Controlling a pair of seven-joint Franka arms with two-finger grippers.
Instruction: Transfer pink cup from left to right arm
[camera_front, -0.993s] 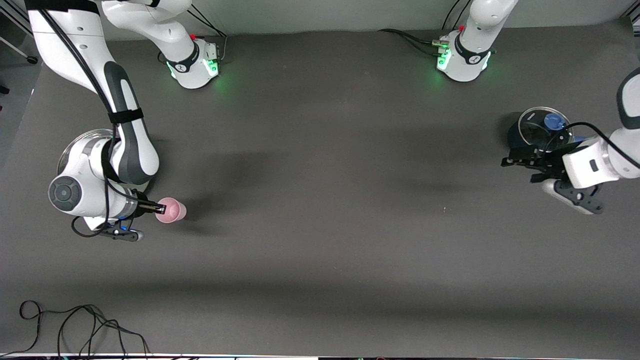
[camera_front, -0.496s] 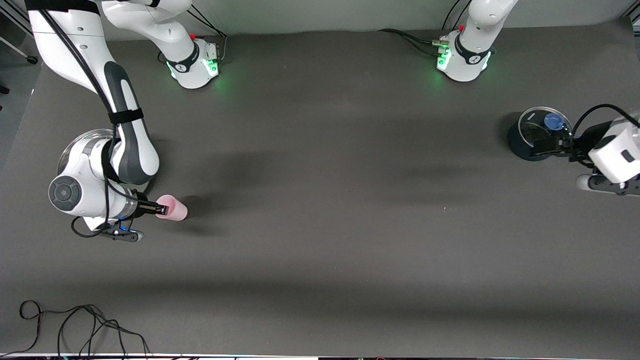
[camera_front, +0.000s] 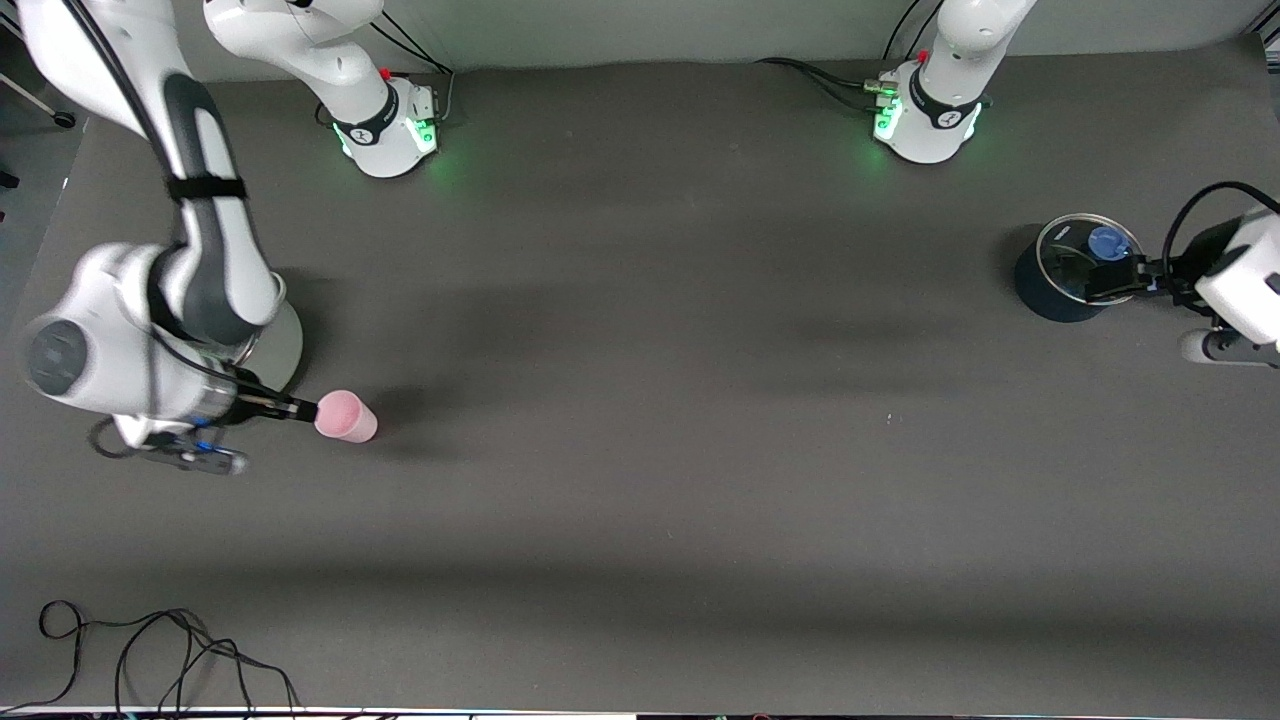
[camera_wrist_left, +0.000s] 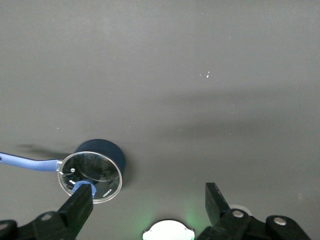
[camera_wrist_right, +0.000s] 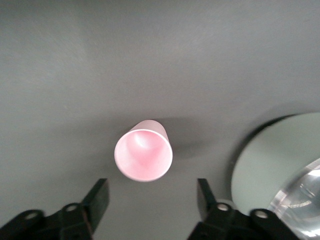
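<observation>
The pink cup (camera_front: 345, 417) rests on the dark table toward the right arm's end. In the right wrist view its open mouth (camera_wrist_right: 143, 155) faces the camera. My right gripper (camera_front: 303, 408) is open and empty, with the cup just ahead of its fingertips and not between them (camera_wrist_right: 151, 194). My left gripper (camera_front: 1112, 280) is open and empty over the edge of a dark blue pot (camera_front: 1065, 268) at the left arm's end. In the left wrist view the open left gripper (camera_wrist_left: 147, 201) holds nothing.
The blue pot has a glass lid (camera_wrist_left: 90, 176) and a blue handle (camera_wrist_left: 25, 162). A pale round pot with a glass lid (camera_wrist_right: 280, 160) (camera_front: 288, 345) stands beside the cup, partly under the right arm. A black cable (camera_front: 150, 650) lies at the table's near edge.
My right gripper has let go of the pink cup and drawn back from it; the cup stays on the table. My left arm has pulled back toward its end, over the blue pot.
</observation>
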